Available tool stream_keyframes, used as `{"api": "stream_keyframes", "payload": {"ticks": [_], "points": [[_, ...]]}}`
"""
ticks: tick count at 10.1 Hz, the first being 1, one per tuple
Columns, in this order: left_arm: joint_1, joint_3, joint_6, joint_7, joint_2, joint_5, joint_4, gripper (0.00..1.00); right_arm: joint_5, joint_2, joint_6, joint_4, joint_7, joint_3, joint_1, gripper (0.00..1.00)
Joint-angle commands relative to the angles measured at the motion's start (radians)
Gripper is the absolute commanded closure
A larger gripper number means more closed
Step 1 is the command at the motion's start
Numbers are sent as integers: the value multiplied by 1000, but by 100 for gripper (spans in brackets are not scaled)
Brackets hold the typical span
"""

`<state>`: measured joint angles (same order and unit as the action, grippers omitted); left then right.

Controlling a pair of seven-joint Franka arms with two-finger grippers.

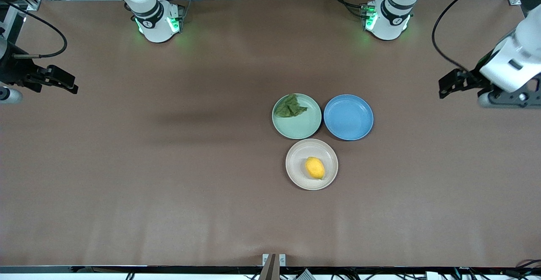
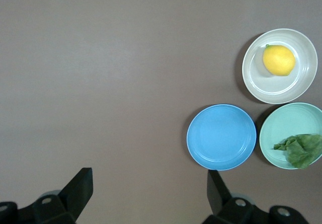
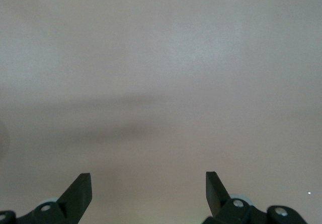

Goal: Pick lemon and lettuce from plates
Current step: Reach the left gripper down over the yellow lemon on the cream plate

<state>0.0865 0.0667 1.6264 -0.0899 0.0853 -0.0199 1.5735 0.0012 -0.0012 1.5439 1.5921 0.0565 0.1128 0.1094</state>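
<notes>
The yellow lemon (image 1: 315,167) lies on the beige-cream plate (image 1: 296,168), the plate nearest the front camera. The dark green lettuce (image 1: 290,107) lies on the mint green plate (image 1: 300,128) just farther from the camera. Both show in the left wrist view: lemon (image 2: 278,60) on the cream plate (image 2: 271,85), lettuce (image 2: 300,149) on the mint plate (image 2: 282,128). My left gripper (image 1: 443,86) is open and empty, up in the air at the left arm's end of the table (image 2: 149,186). My right gripper (image 1: 69,85) is open and empty, up over the right arm's end (image 3: 149,186).
An empty blue plate (image 1: 348,117) stands beside the mint plate, toward the left arm's end, touching close to both; it also shows in the left wrist view (image 2: 221,137). Brown table cloth (image 1: 169,166) spreads all around the three plates.
</notes>
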Motion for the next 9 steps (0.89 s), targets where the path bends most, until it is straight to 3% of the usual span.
{"api": "stream_keyframes", "payload": {"ticks": [1, 5, 9], "points": [[45, -1, 21, -95, 94, -26, -36, 0, 16, -2, -11, -6, -10, 1, -1, 0], [165, -1, 104, -293, 250, -28, -55, 0, 16, -2, -11, -4, -10, 1, -1, 0], [254, 1, 291, -589, 387, -20, -56, 0, 16, -2, -11, -4, -10, 1, -1, 0]]}}
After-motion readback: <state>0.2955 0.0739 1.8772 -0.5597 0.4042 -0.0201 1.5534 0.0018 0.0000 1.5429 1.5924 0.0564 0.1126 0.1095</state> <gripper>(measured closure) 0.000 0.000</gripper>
